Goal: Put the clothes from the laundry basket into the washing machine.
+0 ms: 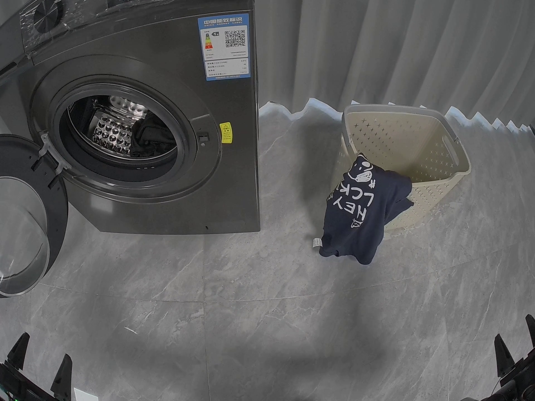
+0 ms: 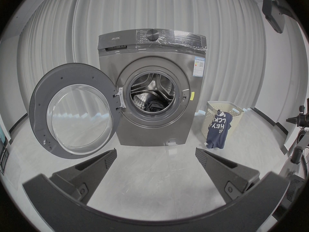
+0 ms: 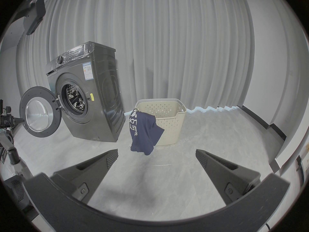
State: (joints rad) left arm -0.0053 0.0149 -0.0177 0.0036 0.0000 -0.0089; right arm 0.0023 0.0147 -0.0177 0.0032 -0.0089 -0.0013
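A grey front-loading washer (image 1: 223,168) stands on the floor (image 1: 251,307), its round door (image 1: 25,218) swung fully open. A dark garment (image 1: 153,135) lies inside the drum (image 1: 111,132). Near the washer sits a cream perforated basket (image 1: 412,140). 1 navy shirt (image 1: 362,213) with white print hangs over its rim, down to the floor.

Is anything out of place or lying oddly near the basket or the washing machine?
The dark blue shirt hangs over the rim of the laundry basket, mostly outside, and seems to reach the floor instead of lying inside. The washing machine door stands open with a dark garment in the drum, which fits the task.
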